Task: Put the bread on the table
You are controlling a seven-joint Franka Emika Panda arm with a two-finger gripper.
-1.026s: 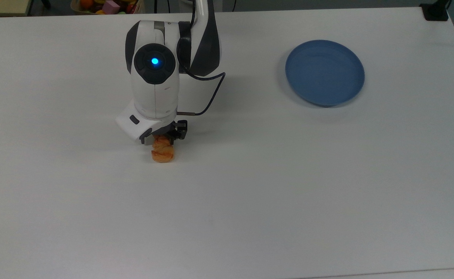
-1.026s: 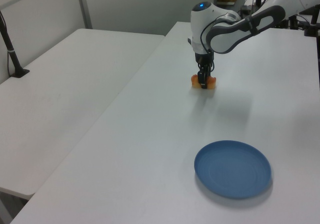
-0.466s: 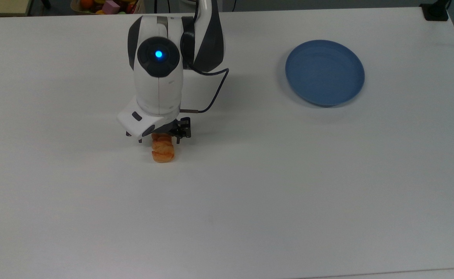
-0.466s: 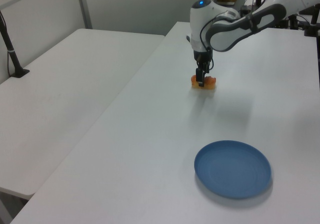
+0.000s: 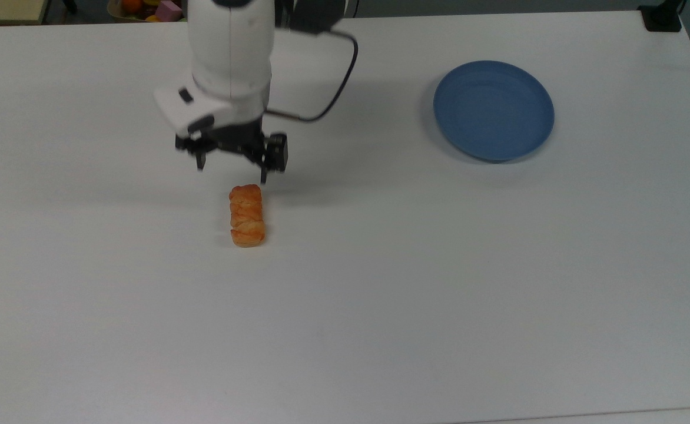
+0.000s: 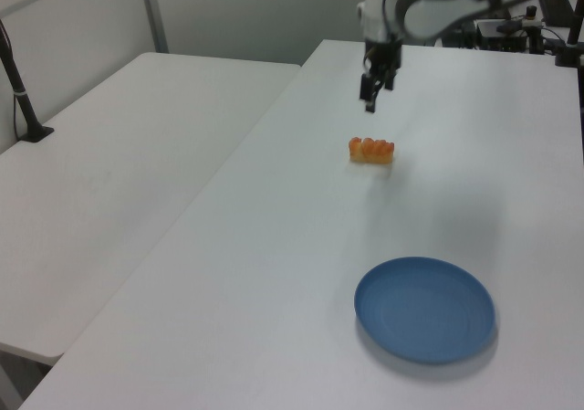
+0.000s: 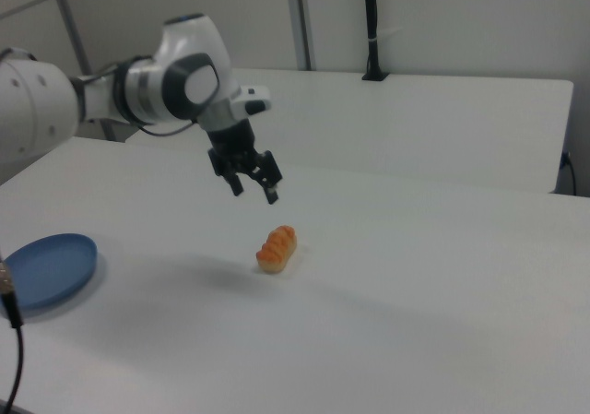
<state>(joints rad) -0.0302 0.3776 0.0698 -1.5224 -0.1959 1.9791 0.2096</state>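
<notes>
Worktop, white, matte. Bread, golden-orange, braided: laid flat on the worktop, touched by nothing, well apart from the plate. Gripper: hung in the air above the bread's far end in the top view, clear of it, jaws spread and nothing held between them. Plate, blue, round: set on the worktop at the top view's right, bare inside.
</notes>
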